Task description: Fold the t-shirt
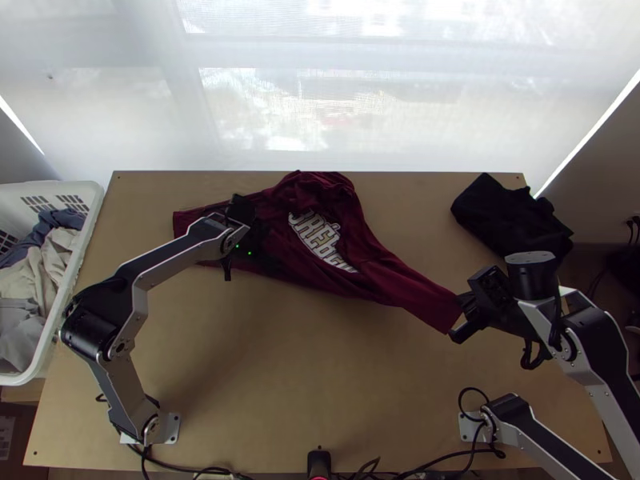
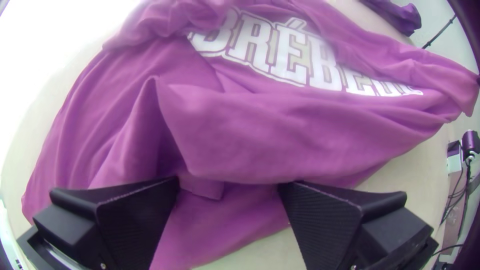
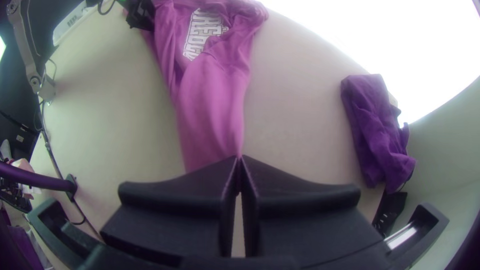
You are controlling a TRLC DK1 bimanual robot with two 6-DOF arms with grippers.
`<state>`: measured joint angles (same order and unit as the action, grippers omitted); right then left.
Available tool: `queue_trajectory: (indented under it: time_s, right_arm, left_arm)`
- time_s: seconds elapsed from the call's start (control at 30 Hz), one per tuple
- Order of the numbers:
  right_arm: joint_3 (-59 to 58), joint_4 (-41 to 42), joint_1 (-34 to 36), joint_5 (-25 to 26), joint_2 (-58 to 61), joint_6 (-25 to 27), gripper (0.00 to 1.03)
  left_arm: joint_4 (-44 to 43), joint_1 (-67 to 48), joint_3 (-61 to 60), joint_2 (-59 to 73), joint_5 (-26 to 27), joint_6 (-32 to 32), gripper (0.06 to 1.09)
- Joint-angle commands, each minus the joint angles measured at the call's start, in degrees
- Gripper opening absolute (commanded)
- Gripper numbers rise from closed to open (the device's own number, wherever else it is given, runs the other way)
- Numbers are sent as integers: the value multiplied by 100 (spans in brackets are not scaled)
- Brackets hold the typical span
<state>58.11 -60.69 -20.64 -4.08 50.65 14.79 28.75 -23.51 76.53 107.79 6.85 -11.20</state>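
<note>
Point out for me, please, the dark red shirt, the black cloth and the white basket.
Dark red shirt [image 1: 416,298]: top view, on the stretched sleeve.
Black cloth [image 1: 508,218]: top view, on its middle.
White basket [image 1: 82,240]: top view, on its right-hand rim.

The left arm [image 1: 172,261] is showing silver-grey links, rounded black joints and black panels, and a pale metal base plate [image 1: 171,432] is carrying it. Tiny green lights [image 1: 249,253] are glowing beside its black left claw [image 1: 246,232], whose wide fingers [image 2: 135,220] are displaying finely ribbed faces, rough-looking edges and small screws [image 2: 103,266] near their roots. The right arm [image 1: 598,400] is repeating the silver and black, a grey-topped cylinder [image 1: 532,276] and black cables [image 1: 528,352] are adorning its wrist, and its right claw [image 1: 458,316] is sporting wedge-shaped black fingers [image 3: 170,200].
</note>
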Motion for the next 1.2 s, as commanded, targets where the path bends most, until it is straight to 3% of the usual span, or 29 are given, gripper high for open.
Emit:
queue_trajectory:
  time_s: [0.0, 0.43, 0.6, 0.67, 0.83, 0.93, 1.03, 1.17]
  right_arm:
    - [-1, -13, -1, 12, -29, -2, 3]
    - [-19, -5, 25, 21, 15, 77, 3]
    - [-36, 30, 25, 21, 59, 95, 3]
    - [-36, 39, 25, 21, 76, 103, 3]
    - [-36, 74, 43, 30, 94, 121, 3]
    - [-45, 83, 96, 21, 94, 147, 3]
    - [-27, 101, 140, 21, 94, 191, 3]
    - [34, 154, 201, 21, 129, 218, 3]
  left_arm:
    - [-1, 39, 415, 357, 0, -22, 102]
    - [201, 110, 855, 568, -8, -14, 100]
    - [368, 153, 969, 665, 0, -49, 94]
    - [403, 180, 1004, 709, 9, -84, 84]
    - [667, 276, 1136, 832, 449, -110, 39]
    - [684, 312, 1136, 840, 510, -119, 19]
    - [684, 329, 1136, 814, 501, -119, 11]
    - [702, 373, 1136, 621, 501, -119, 9]
